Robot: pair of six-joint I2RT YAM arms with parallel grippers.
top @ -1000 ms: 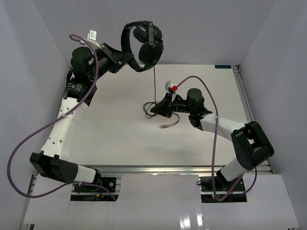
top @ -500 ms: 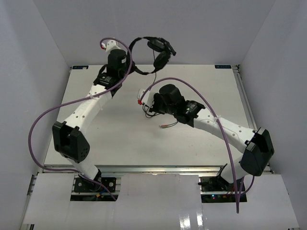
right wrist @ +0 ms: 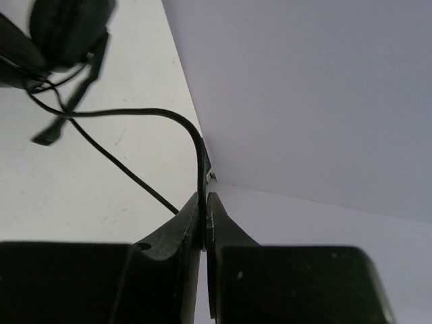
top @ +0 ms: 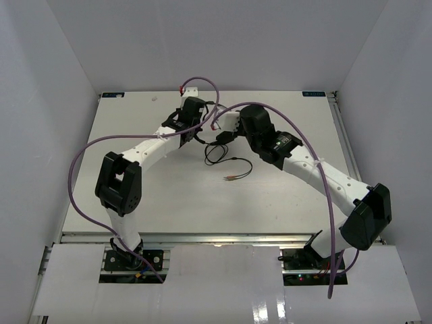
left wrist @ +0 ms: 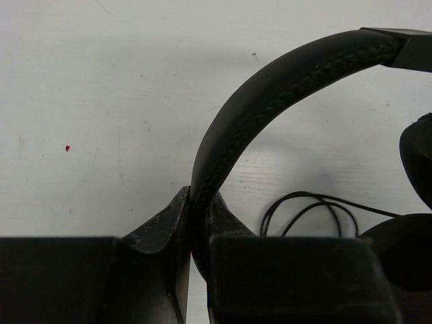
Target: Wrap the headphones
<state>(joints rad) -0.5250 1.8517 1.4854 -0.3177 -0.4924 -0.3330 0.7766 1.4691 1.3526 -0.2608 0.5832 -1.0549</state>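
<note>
The headphones' black stitched headband (left wrist: pixel 270 81) arches up and right from my left gripper (left wrist: pixel 200 200), which is shut on its lower end. One earcup (left wrist: pixel 417 158) shows at the right edge of the left wrist view, close over the table. The thin black cable (right wrist: pixel 135 113) curves from the other earcup (right wrist: pixel 64 23) into my right gripper (right wrist: pixel 204 200), which is shut on it. Beside that earcup the boom mic (right wrist: pixel 67 111) points down. From above, both grippers meet at the table's back middle and hide the headset. A slack cable loop (top: pixel 217 154) and the coloured plugs (top: pixel 232 177) lie in front.
The white table (top: pixel 168 169) is boxed in by pale walls (top: pixel 67 67) on the left, back and right. Purple robot cables (top: pixel 81 155) arc off both arms. The back corner of the enclosure (right wrist: pixel 210 174) is close in front of my right gripper.
My left arm has brought the headphones down from high at the back wall to the table's back middle. My right arm has swung right and back with the cable to meet it.
</note>
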